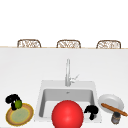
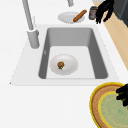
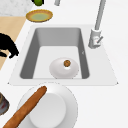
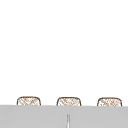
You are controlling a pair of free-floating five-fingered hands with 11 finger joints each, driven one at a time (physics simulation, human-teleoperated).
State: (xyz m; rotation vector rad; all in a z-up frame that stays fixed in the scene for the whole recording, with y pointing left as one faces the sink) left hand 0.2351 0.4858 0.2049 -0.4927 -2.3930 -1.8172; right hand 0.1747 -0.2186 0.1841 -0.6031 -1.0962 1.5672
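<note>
You have before you, taking the sink (image 1: pixel 41 100) as landmark: the white desk (image 1: pixel 22 70) all around it, with three woven chair backs (image 1: pixel 68 44) beyond its far edge. In front of the sink, nearest the front camera, a large red ball (image 1: pixel 67 114) covers the front of the basin. Inside the basin, in the left side view, you see a white bowl (image 2: pixel 68 67) with a small brown item (image 2: pixel 60 65) at its middle. Behind the basin stands the faucet (image 1: pixel 67 72). Left of the sink lies a yellow-rimmed green plate (image 1: pixel 23 117); right of it a white plate (image 1: pixel 113 100) carries a long brown bread stick (image 1: pixel 114 109), with a small dark jar (image 1: pixel 115 117) just in front of that plate. Your left robot hand (image 1: pixel 11 99) is over the far-left edge of the green plate, fingers curled round a green fruit (image 1: pixel 18 103). Your right robot hand (image 1: pixel 91 110) hangs at the sink's front right corner, between the ball and the white plate, fingers drooping loosely and grasping nothing.
</note>
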